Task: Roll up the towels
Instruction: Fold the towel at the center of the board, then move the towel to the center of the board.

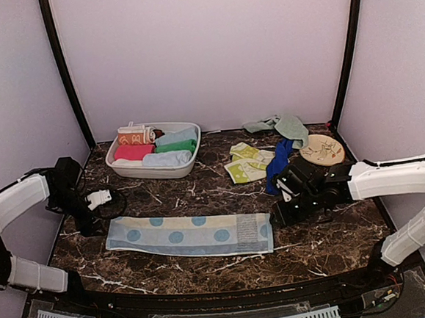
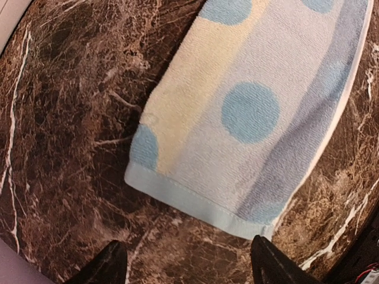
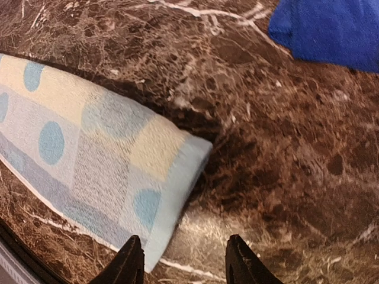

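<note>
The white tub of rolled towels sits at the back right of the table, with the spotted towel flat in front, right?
Not quite. The top external view shows the white tub at the back left of the table; the spotted towel does lie flat in front.

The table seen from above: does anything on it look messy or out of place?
Yes. Near the back right, the mint towel, yellow-green towel and dark blue towel lie crumpled and loose, unlike the rolled towels in the white tub.
</note>
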### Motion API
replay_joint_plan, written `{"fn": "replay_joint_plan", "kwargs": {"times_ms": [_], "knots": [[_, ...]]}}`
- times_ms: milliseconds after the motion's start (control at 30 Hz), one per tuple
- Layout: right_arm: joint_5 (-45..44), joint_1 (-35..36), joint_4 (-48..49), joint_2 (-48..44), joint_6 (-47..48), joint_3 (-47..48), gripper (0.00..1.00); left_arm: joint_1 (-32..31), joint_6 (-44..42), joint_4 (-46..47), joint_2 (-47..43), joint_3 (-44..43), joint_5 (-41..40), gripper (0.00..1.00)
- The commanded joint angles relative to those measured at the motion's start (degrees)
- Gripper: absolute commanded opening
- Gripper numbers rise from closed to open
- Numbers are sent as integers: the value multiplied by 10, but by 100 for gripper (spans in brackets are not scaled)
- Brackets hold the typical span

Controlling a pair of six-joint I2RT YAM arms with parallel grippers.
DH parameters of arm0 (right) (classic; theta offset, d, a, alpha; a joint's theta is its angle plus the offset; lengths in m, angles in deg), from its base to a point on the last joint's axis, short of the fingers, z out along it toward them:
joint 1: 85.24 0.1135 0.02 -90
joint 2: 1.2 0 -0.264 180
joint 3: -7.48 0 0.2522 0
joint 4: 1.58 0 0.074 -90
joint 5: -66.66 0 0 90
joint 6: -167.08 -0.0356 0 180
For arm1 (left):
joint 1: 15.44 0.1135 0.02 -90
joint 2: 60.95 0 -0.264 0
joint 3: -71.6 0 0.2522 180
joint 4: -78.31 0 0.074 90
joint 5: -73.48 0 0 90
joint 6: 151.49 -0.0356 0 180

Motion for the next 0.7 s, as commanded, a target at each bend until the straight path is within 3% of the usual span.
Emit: {"fn": "replay_joint_plan", "kwargs": {"times_ms": [0, 167, 267, 367, 533, 667], "knots": [[31, -7, 43, 84, 16, 59, 44, 3, 45, 33, 77, -30, 26, 70], [39, -9, 63, 136, 17, 76, 42, 4, 69, 72, 122, -25, 16, 65], [34, -14, 77, 136, 13, 69, 41, 7, 101, 101, 134, -27, 3, 54], [17, -20, 63, 131, 12, 68, 44, 17, 131, 93, 147, -41, 6, 51], [7, -32, 62, 109, 4, 52, 57, 41, 157, 66, 169, -55, 30, 57], [30, -33, 82, 115, -3, 45, 54, 49, 176, 48, 180, -66, 68, 65]]}}
